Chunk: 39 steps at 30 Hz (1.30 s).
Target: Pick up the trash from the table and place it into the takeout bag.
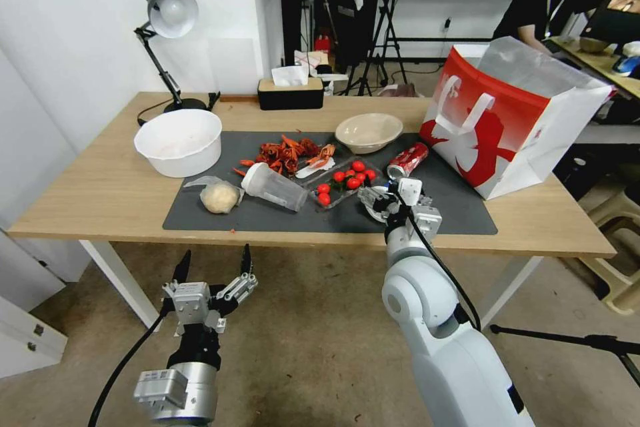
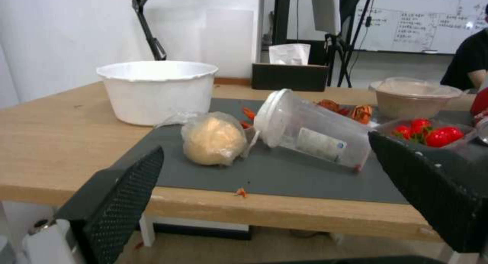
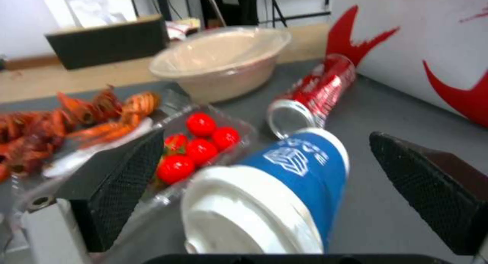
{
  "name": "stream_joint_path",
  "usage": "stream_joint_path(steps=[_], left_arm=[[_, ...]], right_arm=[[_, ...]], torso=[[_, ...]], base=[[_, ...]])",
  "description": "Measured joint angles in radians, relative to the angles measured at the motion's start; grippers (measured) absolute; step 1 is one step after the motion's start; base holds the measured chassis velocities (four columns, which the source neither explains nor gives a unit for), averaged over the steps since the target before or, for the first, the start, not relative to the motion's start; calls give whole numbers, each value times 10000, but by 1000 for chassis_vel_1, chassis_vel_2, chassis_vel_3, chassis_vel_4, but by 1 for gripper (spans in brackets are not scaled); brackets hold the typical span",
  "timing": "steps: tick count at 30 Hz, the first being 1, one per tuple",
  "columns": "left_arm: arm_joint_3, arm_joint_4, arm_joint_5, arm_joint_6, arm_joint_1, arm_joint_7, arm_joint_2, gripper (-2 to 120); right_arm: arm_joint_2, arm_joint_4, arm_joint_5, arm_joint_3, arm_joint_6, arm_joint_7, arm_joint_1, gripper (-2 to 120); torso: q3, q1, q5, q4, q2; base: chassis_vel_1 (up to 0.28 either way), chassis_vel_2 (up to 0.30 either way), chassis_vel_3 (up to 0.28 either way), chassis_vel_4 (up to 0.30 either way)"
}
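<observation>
blue-white lidded paper cup (image 3: 284, 195) cut off at the right wrist view's bottom edge, mostly hidden behind the right gripper (image 1: 390, 203) in the head view — takeout bag (image 3: 422, 54) cropped to one wall, whiteboard (image 2: 417, 20) writing too small to read

Right gripper (image 1: 383, 203) over mat (image 1: 267, 217) (fingers seemingly open)

soda can (image 3: 316, 93) and tomato tray (image 3: 203, 149) crowd blue cup (image 3: 300, 168), mat (image 1: 460, 207) beside bare
</observation>
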Motion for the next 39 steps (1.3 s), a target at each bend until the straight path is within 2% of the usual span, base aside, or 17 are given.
stream_joint_path(steps=[7,15,30,35,39], left_arm=[[-107,23,-47,-52,43,6,0,100],[-45,174,-102,-88,-9,3,1,100],[-48,199,-224,-199,-7,5,1,100],[41,246,-198,-296,42,-13,1,100],[76,265,-187,-320,48,-21,1,100]], right_arm=[[112,-80,173,-204,-1022,1285,424,100],[282,-560,483,-160,-1501,1500,525,100],[365,-676,620,6,-1488,1667,226,100],[262,-653,737,159,-1378,1617,81,82],[203,-572,747,220,-1252,1525,-37,73]], torso=[[-1,0,-1,-3,0],[-1,-1,0,-2,0],[-2,0,0,-2,1],[-2,0,0,-2,1],[-2,0,0,-2,1]], base=[[0,0,0,0],[0,0,0,0],[0,0,0,0],[0,0,0,0],[0,0,0,0]])
